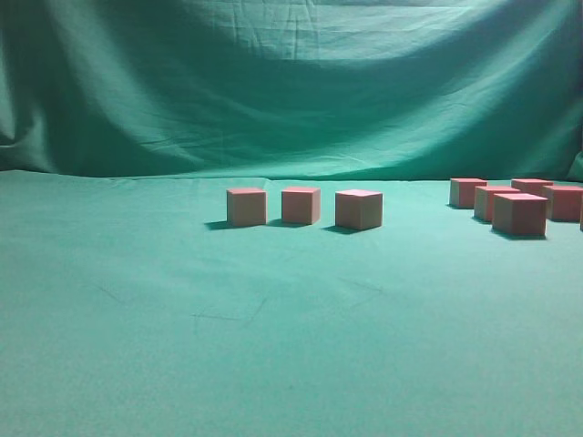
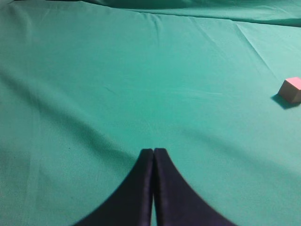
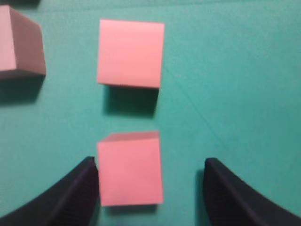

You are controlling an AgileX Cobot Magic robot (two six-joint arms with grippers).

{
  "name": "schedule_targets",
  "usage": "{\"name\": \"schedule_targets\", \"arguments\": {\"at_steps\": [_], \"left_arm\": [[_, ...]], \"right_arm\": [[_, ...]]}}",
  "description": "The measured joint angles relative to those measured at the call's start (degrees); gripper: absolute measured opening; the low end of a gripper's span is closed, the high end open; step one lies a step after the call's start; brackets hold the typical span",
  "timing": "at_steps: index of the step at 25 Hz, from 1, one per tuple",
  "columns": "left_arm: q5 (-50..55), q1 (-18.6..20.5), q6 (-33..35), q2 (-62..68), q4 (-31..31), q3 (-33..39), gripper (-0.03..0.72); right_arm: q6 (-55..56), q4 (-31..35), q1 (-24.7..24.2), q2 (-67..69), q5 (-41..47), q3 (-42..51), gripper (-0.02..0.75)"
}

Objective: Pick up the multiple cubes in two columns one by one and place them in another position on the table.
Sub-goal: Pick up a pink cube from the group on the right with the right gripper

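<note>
Pinkish-red cubes — plain teal-green table — black fingers.

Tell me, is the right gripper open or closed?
Open: the right gripper has its fingers spread either side of a cube.

Counter: broad flat surface under teal-green woven cloth, matt, faintly creased and wrinkled.
Backdrop: draped green cloth, matt, with soft folds and seams.
Cubes: small blocks with pinkish-red tops and paler tan-pink sides, matt, smooth-faced, sharp-edged; material cannot be told.
Left hand: dark, smooth fingers with a dull sheen, plastic-looking.
Right hand: the same dark, smooth, low-gloss fingers.
</note>
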Motion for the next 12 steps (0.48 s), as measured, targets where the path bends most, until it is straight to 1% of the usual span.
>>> {"name": "schedule_targets", "arguments": {"at_steps": [6,8,9,10,12], "left_arm": [[0.0,0.0,0.0,0.0,0.0,0.0,0.000],[0.0,0.0,0.0,0.0,0.0,0.0,0.000],[0.0,0.0,0.0,0.0,0.0,0.0,0.000],[0.0,0.0,0.0,0.0,0.0,0.0,0.000],[0.0,0.0,0.0,0.0,0.0,0.0,0.000]], "right_arm": [[-1.5,0.5,0.1,2.3,-2.0,0.0,0.420],[-1.6,0.5,0.2,2.6,-2.3,0.0,0.297],[-1.6,0.5,0.2,2.7,-2.3,0.0,0.258],[-1.6,0.5,0.2,2.7,-2.3,0.0,0.244],[-1.7,0.8,0.3,2.3,-1.5,-0.1,0.255]]}}
